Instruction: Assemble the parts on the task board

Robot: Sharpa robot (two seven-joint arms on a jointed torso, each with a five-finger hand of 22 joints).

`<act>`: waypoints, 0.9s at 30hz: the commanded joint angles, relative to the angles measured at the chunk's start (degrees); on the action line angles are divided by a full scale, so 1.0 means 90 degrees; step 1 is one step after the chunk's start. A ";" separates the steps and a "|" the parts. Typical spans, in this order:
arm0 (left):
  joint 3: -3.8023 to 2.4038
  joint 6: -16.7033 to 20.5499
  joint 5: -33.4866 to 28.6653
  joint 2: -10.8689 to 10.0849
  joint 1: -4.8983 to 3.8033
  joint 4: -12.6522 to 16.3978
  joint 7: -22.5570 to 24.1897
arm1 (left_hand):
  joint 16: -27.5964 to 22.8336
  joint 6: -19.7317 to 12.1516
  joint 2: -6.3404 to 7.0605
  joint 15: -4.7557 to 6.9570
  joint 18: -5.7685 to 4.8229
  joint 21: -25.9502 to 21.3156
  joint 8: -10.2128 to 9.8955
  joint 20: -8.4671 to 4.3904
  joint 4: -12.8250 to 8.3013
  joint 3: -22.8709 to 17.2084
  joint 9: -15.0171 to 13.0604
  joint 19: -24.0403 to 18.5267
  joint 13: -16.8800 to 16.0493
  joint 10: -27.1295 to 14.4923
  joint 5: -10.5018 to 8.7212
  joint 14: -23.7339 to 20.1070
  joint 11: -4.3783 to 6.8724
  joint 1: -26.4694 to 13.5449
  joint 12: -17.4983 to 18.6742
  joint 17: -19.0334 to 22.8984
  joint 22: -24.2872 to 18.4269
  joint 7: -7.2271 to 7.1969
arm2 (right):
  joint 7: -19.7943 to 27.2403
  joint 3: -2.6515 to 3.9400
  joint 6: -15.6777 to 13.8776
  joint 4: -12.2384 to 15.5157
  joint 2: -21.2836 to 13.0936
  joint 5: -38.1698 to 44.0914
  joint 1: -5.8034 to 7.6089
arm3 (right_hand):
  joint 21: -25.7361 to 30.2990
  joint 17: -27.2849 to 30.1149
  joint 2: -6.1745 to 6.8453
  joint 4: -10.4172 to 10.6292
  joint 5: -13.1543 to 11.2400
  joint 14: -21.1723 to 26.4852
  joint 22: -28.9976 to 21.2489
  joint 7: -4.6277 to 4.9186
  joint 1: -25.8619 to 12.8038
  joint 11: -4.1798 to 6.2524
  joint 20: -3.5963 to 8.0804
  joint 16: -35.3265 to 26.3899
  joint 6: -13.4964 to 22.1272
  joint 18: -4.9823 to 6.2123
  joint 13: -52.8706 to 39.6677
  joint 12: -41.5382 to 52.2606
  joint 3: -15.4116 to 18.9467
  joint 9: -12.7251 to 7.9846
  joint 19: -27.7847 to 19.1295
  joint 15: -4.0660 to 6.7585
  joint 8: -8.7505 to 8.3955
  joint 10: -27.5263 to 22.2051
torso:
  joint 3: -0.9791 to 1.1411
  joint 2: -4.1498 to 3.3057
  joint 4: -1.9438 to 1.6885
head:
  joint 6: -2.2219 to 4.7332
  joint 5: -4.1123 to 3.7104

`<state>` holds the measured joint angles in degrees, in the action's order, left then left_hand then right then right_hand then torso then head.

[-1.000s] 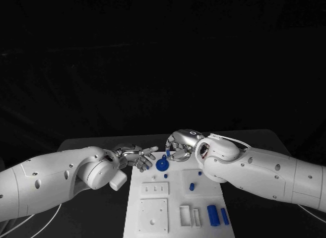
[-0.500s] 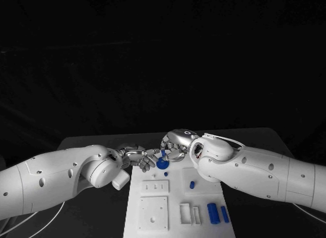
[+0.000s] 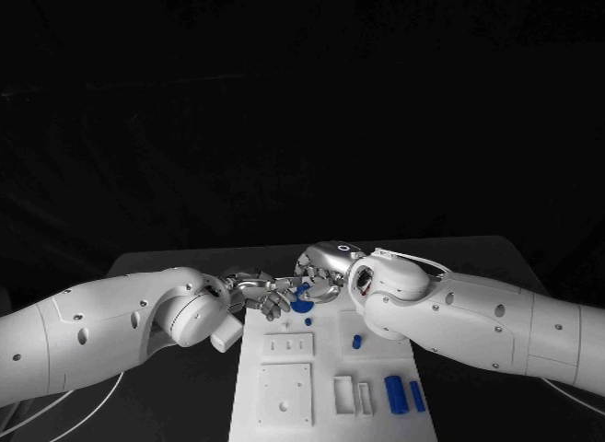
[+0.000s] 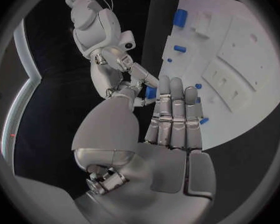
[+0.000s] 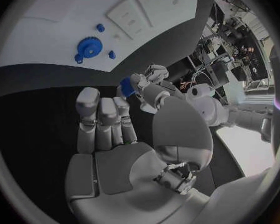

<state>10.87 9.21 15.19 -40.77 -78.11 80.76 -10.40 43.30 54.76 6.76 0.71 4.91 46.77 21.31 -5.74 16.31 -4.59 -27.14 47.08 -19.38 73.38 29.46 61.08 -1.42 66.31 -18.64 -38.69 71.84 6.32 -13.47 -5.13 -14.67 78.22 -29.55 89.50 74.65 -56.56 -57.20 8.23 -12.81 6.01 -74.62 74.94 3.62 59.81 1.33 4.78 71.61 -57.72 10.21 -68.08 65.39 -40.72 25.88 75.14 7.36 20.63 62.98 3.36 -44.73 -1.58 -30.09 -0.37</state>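
Over the far end of the white task board my left hand and right hand meet fingertip to fingertip. A small blue part sits between them. My right hand pinches it with thumb and a finger. The left hand reaches in and has its fingertips on the same part. In the right wrist view the small blue part lies between my right hand's thumb and fingers, with the left hand against it. Below the hands a blue gear lies flat on the board.
Two blue cylinders lie at the board's near right. A small blue peg stands mid-board, with more small pegs round the gear. White recessed plates and slots sit nearer me. Dark table surrounds the board.
The hands have closed the gap between them. My left hand moved right; the right hand shifted left to meet it above the gear.
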 commanded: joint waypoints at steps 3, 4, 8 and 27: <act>0.0002 -0.0065 0.0123 0.0044 -0.0007 -0.0034 -0.0134 | 0.0040 0.0030 -0.0016 0.0004 0.0037 0.0030 0.0033 -0.0070 -0.0002 -0.0043 -0.0014 -0.0032 -0.0015 -0.0061 -0.0060 -0.0049 -0.0001 0.0100 -0.0037 0.0011 -0.0017 -0.0005 | -0.0004 -0.0005 0.0102 0.0052 0.0010 0.0082 -0.0010 | -0.0031 -0.0006 0.0016 0.0000 0.0027 0.0000 0.0083 0.0140 -0.0075 0.0014 0.0027 -0.0013 -0.0169 0.0532 0.0006 0.0010 -0.0024 0.0127 0.0025 0.0029 0.0026 0.0021 | 0.0003 -0.0006 0.0001 | -0.0020 -0.0004; 0.0002 -0.0071 0.0123 0.0051 -0.0007 -0.0038 -0.0148 | 0.0041 0.0030 -0.0017 0.0004 0.0036 0.0032 0.0033 -0.0069 -0.0003 -0.0044 -0.0015 -0.0033 -0.0016 -0.0062 -0.0064 -0.0049 -0.0002 0.0107 -0.0038 0.0012 -0.0018 -0.0005 | -0.0001 -0.0006 0.0103 0.0059 0.0012 0.0078 -0.0011 | -0.0031 -0.0006 0.0017 0.0000 0.0029 -0.0001 0.0083 0.0140 -0.0075 0.0015 0.0027 -0.0013 -0.0169 0.0532 0.0006 0.0010 -0.0024 0.0128 0.0025 0.0030 0.0025 0.0022 | 0.0006 -0.0008 0.0002 | -0.0021 -0.0005; 0.0003 -0.0092 0.0123 0.0069 -0.0007 -0.0051 -0.0148 | 0.0044 0.0032 -0.0039 0.0004 0.0036 0.0038 0.0034 -0.0069 -0.0005 -0.0053 -0.0020 -0.0036 -0.0020 -0.0065 -0.0076 -0.0050 -0.0001 0.0140 -0.0044 0.0015 -0.0023 -0.0006 | 0.0005 -0.0008 0.0124 0.0084 0.0016 0.0063 -0.0015 | -0.0031 -0.0007 0.0017 0.0000 0.0033 -0.0001 0.0083 0.0140 -0.0077 0.0015 0.0027 -0.0013 -0.0170 0.0532 0.0006 0.0010 -0.0024 0.0129 0.0026 0.0030 0.0025 0.0022 | 0.0002 -0.0003 0.0002 | -0.0025 -0.0011; 0.0003 -0.0157 0.0130 0.0076 -0.0007 -0.0054 -0.0196 | 0.0056 0.0045 -0.0178 -0.0001 0.0030 0.0066 0.0038 -0.0064 -0.0025 -0.0059 -0.0044 -0.0069 -0.0042 -0.0071 -0.0108 -0.0062 0.0005 0.0301 -0.0070 0.0027 -0.0042 -0.0012 | 0.0025 -0.0038 0.0190 0.0126 0.0078 0.0012 -0.0059 | -0.0030 -0.0010 0.0019 0.0002 0.0047 -0.0001 0.0082 0.0140 -0.0090 0.0015 0.0029 -0.0014 -0.0168 0.0532 0.0006 0.0009 -0.0022 0.0133 0.0028 0.0031 0.0023 0.0023 | 0.0002 -0.0001 -0.0004 | -0.0053 -0.0003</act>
<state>10.97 9.02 16.14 -40.29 -78.08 80.10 -12.29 43.52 54.75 5.09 0.71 4.73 47.03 21.31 -5.53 16.32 -4.91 -27.47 46.89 -19.69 72.97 28.60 61.08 -1.43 68.49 -19.04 -38.50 71.55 6.32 -13.49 -5.43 -13.91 79.15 -28.98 89.41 74.21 -56.56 -57.19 8.62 -12.81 6.22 -74.62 74.92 3.64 59.43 1.32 4.69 71.61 -57.71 10.21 -68.08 65.39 -40.72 25.88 75.21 7.32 20.65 62.98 3.39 -44.77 -1.64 -30.52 -0.42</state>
